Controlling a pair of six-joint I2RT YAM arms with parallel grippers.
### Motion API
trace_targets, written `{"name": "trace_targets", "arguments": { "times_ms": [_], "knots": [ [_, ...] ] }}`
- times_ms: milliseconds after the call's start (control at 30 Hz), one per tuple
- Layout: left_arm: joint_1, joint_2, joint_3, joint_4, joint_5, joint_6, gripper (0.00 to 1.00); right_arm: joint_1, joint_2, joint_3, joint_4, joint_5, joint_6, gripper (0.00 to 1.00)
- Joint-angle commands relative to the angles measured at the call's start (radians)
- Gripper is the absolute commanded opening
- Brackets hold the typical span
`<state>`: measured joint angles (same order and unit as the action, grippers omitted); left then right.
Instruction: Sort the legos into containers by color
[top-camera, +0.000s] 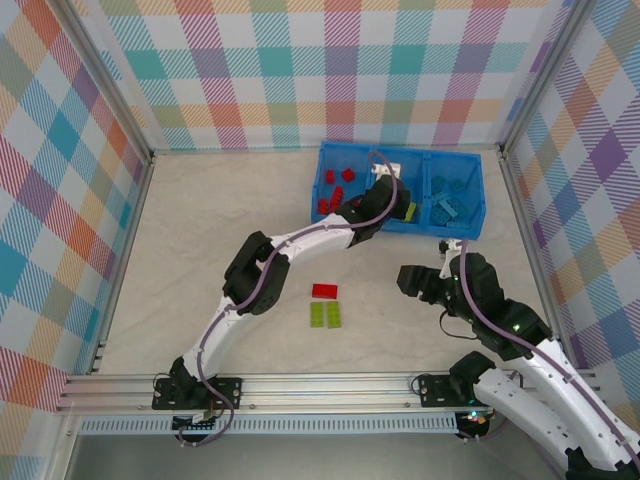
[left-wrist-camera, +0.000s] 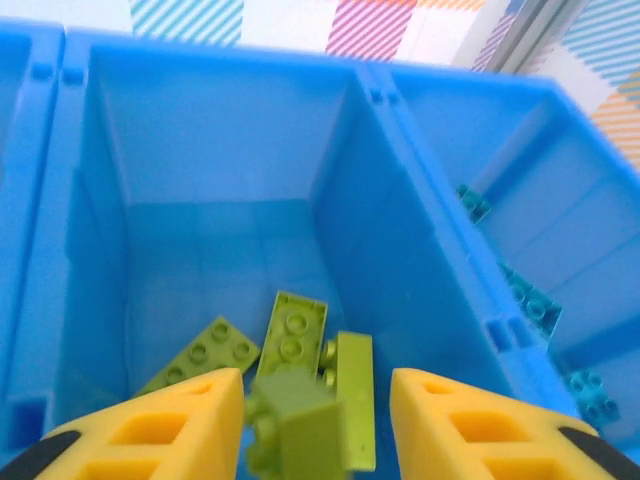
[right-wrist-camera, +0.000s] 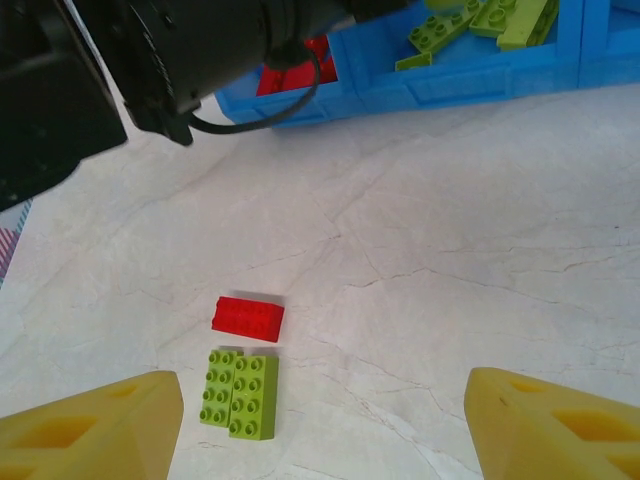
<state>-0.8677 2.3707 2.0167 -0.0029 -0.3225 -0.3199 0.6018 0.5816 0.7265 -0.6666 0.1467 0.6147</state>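
Inside, studded lime bricks (left-wrist-camera: 292, 340) litter a smooth blue compartment (left-wrist-camera: 220, 150).

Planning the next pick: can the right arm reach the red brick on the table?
Probably yes. The open right gripper faces the red brick across bare table; the left arm is away over the tray.

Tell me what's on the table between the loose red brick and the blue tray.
Nothing: in the right wrist view the table is bare from the red brick to the tray.
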Motion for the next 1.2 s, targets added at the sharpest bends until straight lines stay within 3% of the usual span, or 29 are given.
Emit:
{"name": "trace_targets", "arguments": {
  "times_ms": [0,133,267,367,500,700,833,967,1167],
  "knots": [
    [-0.002,-0.120,-0.009,-0.005,0.008,-0.002,0.47,0.001,0.004,0.007,-0.006,0.002,0.014,0.76],
    [-0.002,-0.337,-0.249,0.037,0.005,-0.064,0.46,0.000,0.028,0.007,0.006,-0.010,0.017,0.76],
    [-0.006,-0.659,-0.614,0.149,0.052,-0.103,0.45,0.001,0.090,0.021,0.003,-0.059,0.028,0.75],
    [-0.026,-0.898,-0.822,0.106,0.045,-0.088,0.44,0.006,0.167,0.023,0.015,-0.119,0.073,0.73],
    [-0.058,-1.205,-0.987,-0.135,0.058,0.059,0.41,0.063,0.282,0.011,0.062,-0.170,0.148,0.73],
    [-0.063,-1.591,-1.089,-0.555,0.151,0.262,0.42,0.289,0.532,0.033,0.149,-0.120,0.249,0.73],
    [-0.063,-1.725,-1.168,-0.665,0.261,0.467,0.47,0.395,0.702,0.070,0.210,-0.077,0.279,0.75],
    [-0.063,-1.757,-1.256,-0.687,0.373,0.715,0.56,0.444,0.845,0.119,0.267,-0.055,0.267,0.75],
    [-0.063,-1.747,-1.332,-0.633,0.389,0.826,0.67,0.469,0.989,0.165,0.333,-0.046,0.250,0.69]
  ]
}}
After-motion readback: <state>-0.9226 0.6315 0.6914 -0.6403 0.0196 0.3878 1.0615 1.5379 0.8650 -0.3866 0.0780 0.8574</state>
